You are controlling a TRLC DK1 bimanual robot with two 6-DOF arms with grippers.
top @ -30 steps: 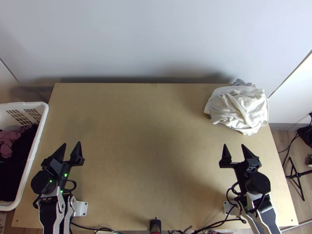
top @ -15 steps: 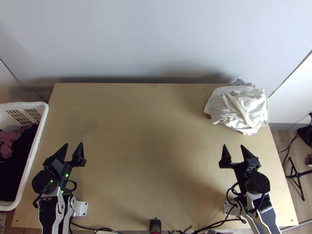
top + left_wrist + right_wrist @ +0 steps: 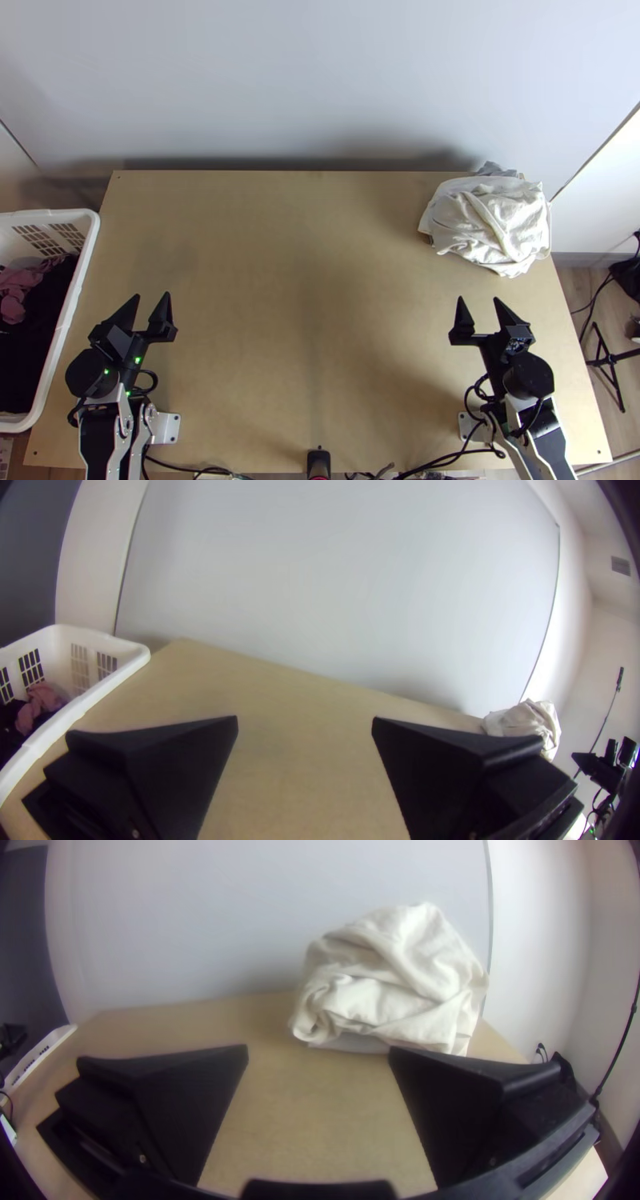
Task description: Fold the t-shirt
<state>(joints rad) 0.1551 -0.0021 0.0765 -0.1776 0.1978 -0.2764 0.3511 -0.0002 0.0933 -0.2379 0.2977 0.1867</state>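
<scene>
White cloth (image 3: 488, 224), bunched and creased, lies on the table (image 3: 304, 280) at the upper right of the top view; cannot tell from its shape whether it is the t-shirt. Past its upper edge, a bit of grey cloth (image 3: 494, 170) pokes out. The right wrist view gives the bundle's height and side: a heaped top, a curled fold at its lower left, a greyish layer beneath. The left wrist view has it small, near the right edge of the frame.

Right gripper (image 3: 478, 299): below the cloth in the top view, well apart from it, fingers parted, bare tabletop between them. The same gap shows at the bottom of the right wrist view.

Left gripper (image 3: 151, 295): lower left of the top view, above the table, fingers likewise spread with nothing between them.

White basket (image 3: 83, 260), left edge of the top view, beside the table. Pink cloth (image 3: 16, 292) and dark cloth (image 3: 24, 360) inside. The left wrist view adds the inner face of its slotted wall.

Pale panel (image 3: 320, 80) behind the table. Black stand (image 3: 610, 360) at the right edge; the top view gives its legs on the floor.
</scene>
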